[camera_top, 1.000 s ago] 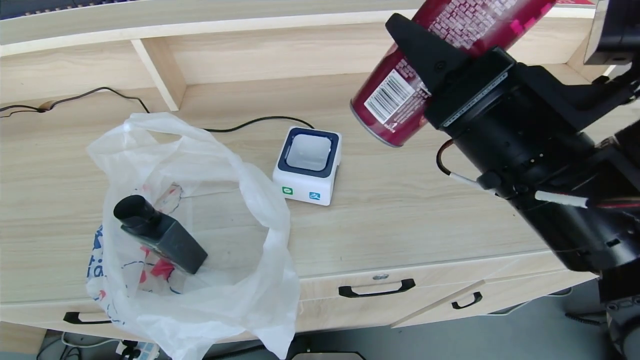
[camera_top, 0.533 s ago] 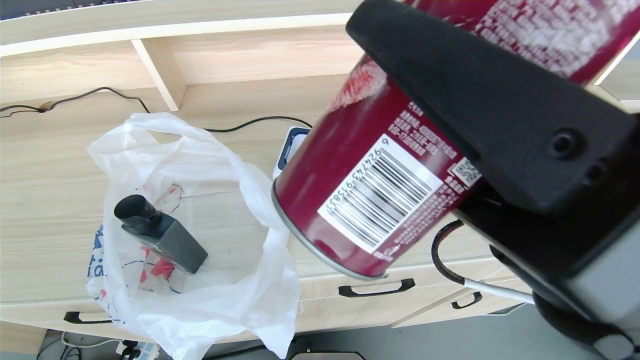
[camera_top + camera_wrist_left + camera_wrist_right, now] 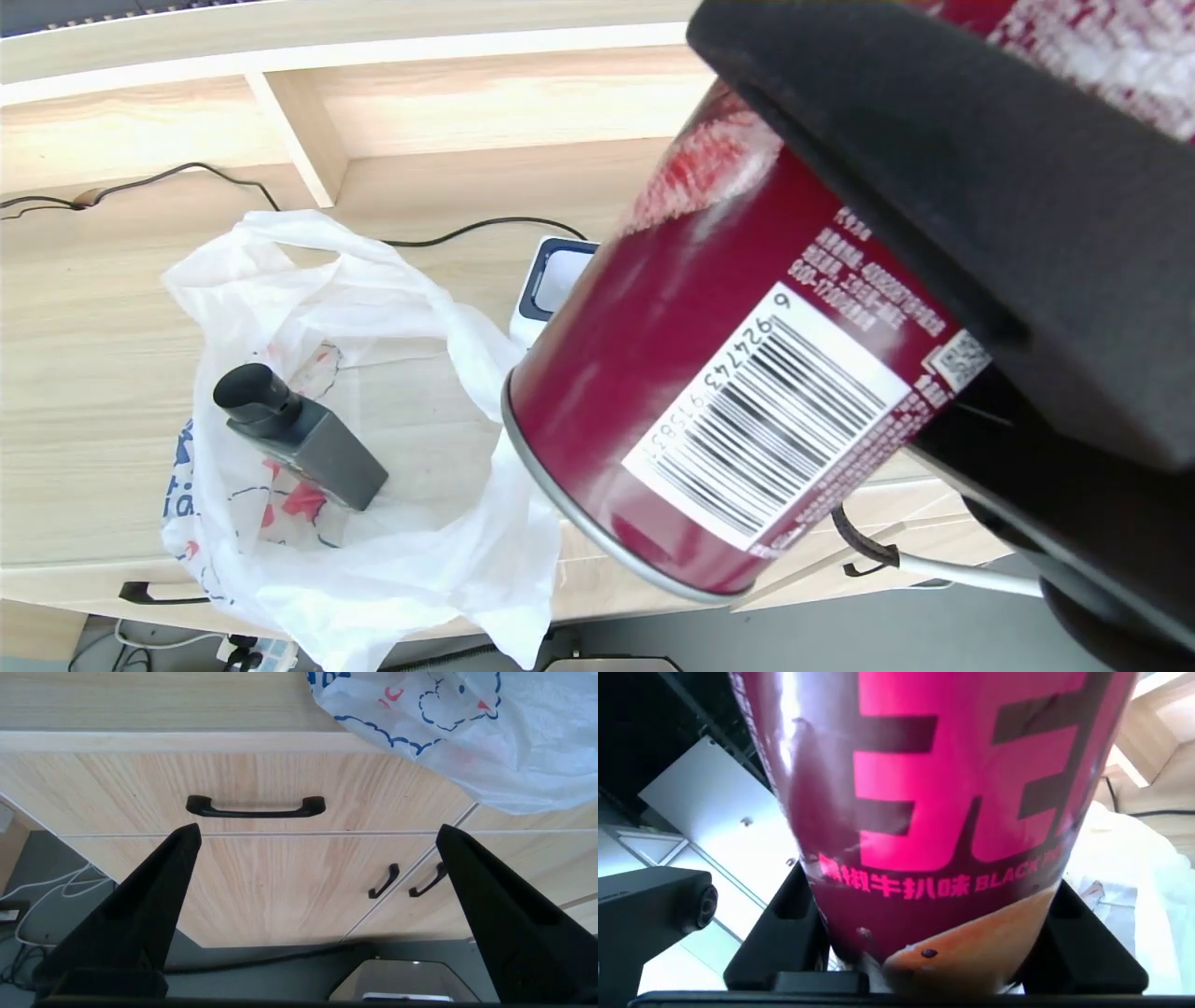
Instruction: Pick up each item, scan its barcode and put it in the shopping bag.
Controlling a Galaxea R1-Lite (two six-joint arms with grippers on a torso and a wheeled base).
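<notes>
Head view: red can [image 3: 653, 392] hides scanner [image 3: 551, 280] excl. one corner

The red canister [image 3: 653, 401] carries a white barcode label [image 3: 761, 425] near its bottom rim: black bars with a row of digits along one edge, running slantwise in the head view. Just beside it is a small QR code [image 3: 954, 359], and next to that a few rows of fine white print [image 3: 854, 280], too small to make out. In the right wrist view the canister shows large pink characters [image 3: 882, 784] above a line of pink characters [image 3: 943, 885] that ends in Latin capitals. The shopping bag [image 3: 373, 299] bears blue and red printing [image 3: 182, 485], seemingly cartoon outlines with some lettering, crumpled.
</notes>
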